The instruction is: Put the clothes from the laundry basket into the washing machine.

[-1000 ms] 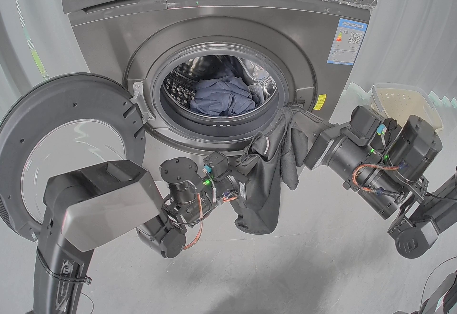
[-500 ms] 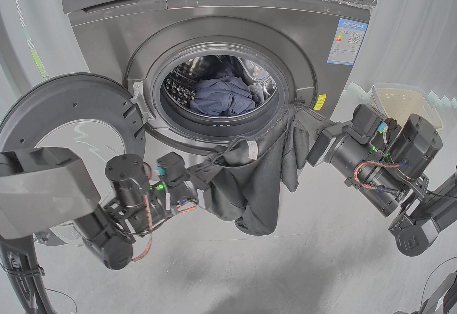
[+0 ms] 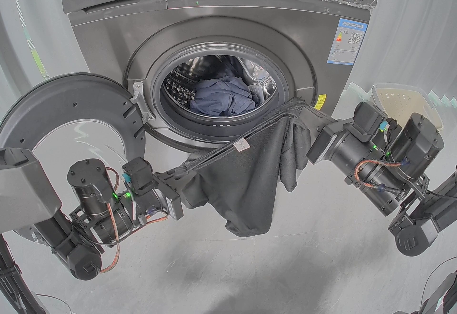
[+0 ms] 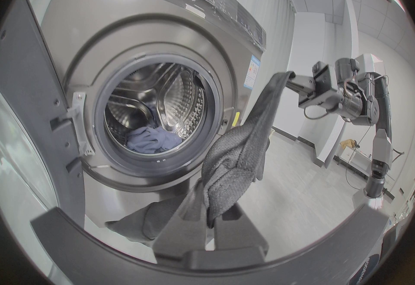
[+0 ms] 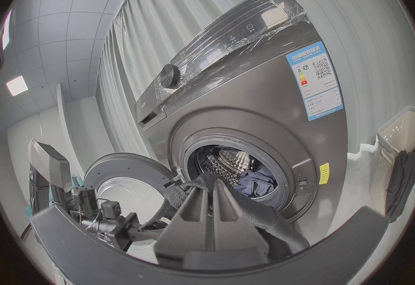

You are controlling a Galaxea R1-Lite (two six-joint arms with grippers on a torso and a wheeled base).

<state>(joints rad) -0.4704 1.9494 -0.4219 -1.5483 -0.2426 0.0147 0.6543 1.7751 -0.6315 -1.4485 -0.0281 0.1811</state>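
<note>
The left arm has swung out and up from the washing machine (image 3: 214, 43) toward the door side. The dark grey garment (image 3: 247, 177), bunched between the grippers a second ago, is now drawn out into a taut line along its top edge. The right arm has barely shifted.

The washing machine stands facing the head camera, its drum open. Its round door (image 3: 71, 105) is swung fully open on the robot's left of the opening.

The dark grey garment hangs in front of the machine, just below the drum's lower rim and outside it. Its upper hem stretches from below the door hinge up to the right edge of the opening, and the rest sags in a loose pouch toward the floor.

The laundry basket (image 3: 404, 100), pale and perforated, stands on the floor to the right of the machine, behind the right arm. In the right wrist view a dark cloth (image 5: 400, 182) hangs over its rim.

The left gripper (image 3: 189, 169), below the hinge, is pinched tight on the hem's low end. The right gripper (image 3: 299, 110), at the right rim of the opening, is clamped on the high end.

A blue garment (image 3: 221, 96) lies crumpled inside the drum.

A small white tag (image 3: 241, 144) sits on the stretched hem, below the middle of the opening.
</note>
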